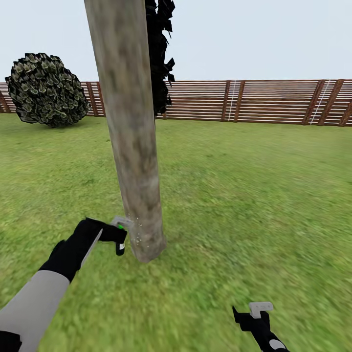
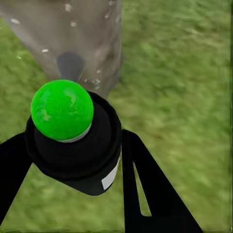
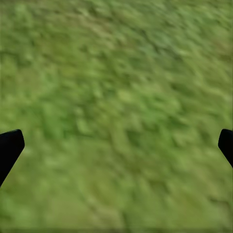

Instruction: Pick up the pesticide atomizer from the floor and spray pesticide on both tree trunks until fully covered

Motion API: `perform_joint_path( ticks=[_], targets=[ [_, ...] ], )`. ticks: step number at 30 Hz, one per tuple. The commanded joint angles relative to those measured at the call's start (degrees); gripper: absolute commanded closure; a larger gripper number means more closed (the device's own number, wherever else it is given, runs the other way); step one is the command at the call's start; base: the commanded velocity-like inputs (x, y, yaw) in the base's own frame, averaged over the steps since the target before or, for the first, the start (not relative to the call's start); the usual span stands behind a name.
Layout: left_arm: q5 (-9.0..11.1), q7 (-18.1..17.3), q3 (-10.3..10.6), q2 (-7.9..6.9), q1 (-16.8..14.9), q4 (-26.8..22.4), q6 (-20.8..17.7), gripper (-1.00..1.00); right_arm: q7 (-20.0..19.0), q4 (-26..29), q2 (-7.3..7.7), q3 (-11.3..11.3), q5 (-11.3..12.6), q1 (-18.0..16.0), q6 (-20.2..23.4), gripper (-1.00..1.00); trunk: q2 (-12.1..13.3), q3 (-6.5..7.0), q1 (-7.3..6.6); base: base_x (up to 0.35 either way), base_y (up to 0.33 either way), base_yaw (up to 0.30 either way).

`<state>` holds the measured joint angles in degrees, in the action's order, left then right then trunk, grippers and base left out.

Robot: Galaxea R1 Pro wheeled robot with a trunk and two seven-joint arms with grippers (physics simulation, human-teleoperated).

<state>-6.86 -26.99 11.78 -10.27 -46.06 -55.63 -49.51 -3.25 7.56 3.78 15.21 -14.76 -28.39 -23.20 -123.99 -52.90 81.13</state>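
Note:
A thick, pale tan-grey tree trunk (image 1: 132,142) rises from the lawn just ahead of me. Fine white pesticide specks (image 1: 136,230) dot its base, and the left wrist view shows specks (image 2: 73,23) on the bark up close. My left gripper (image 1: 119,234) is low beside the trunk's foot, shut on the pesticide atomizer (image 2: 77,150). The atomizer is a black body with a bright green ball top (image 2: 62,109), and its nozzle end faces the trunk. My right gripper (image 1: 254,313) hangs open over bare grass at the lower right. Its fingertips (image 3: 9,145) stand far apart.
A round bush (image 1: 46,90) sits at the back left. A brown slatted fence (image 1: 244,100) runs across the back. A black-leaved tree (image 1: 159,54) stands behind the trunk. Grass (image 1: 254,195) spreads wide on the right.

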Motion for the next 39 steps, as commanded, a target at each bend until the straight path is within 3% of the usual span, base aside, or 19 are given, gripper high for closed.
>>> perform_joint_path(
  ticks=[1,3,9,14,19,22,30,38,39],
  targets=[
    [-0.1,-0.2,0.0,-0.04,0.0,-1.3,-1.2,1.00,0.0,0.0,0.00,0.0,0.0,0.0,0.0,-1.00,0.0,0.00,0.00,0.000,0.000,0.000],
    [-0.2,-0.4,0.0,-0.56,0.0,-3.8,-2.7,1.00,0.0,0.0,0.00,0.0,0.0,0.0,0.0,-1.00,0.0,0.00,0.00,0.000,0.000,0.000],
    [0.3,-0.9,-0.6,-4.63,-1.2,-5.2,-3.9,1.00,0.0,0.0,0.00,0.0,0.0,0.0,0.0,-1.00,0.0,0.00,0.00,0.000,0.000,0.000],
    [0.5,-2.8,-0.6,-4.03,-1.4,-5.8,-5.3,1.00,0.0,0.0,0.00,0.0,0.0,0.0,0.0,-1.00,0.0,0.00,0.00,0.000,0.000,0.000],
    [0.5,-3.9,-0.5,-3.97,-1.7,-11.5,-8.0,1.00,0.0,0.0,0.00,0.0,0.0,0.0,0.0,-1.00,0.0,0.00,0.00,0.000,0.000,0.000],
    [0.3,-4.1,-0.6,-4.33,-2.0,-12.5,-8.2,1.00,0.0,0.0,0.00,0.0,0.0,0.0,0.0,-1.00,0.0,0.00,0.00,0.000,0.000,0.000],
    [0.3,-4.1,-0.8,-4.76,-9.5,-11.7,-8.9,1.00,0.0,0.0,0.00,0.0,0.0,0.0,0.0,-1.00,0.0,0.00,0.00,0.000,0.000,0.000],
    [0.1,-4.1,-0.8,-5.10,-12.6,-11.5,-9.2,1.00,0.0,0.0,0.00,0.0,0.0,0.0,0.0,-1.00,0.0,0.00,0.00,0.000,0.000,0.000],
    [0.0,-4.1,-0.7,-5.11,-12.6,-9.0,-9.1,1.00,0.0,0.0,0.00,0.0,0.0,0.0,0.0,-1.00,0.0,0.00,0.00,0.000,0.000,0.000]
  ],
)
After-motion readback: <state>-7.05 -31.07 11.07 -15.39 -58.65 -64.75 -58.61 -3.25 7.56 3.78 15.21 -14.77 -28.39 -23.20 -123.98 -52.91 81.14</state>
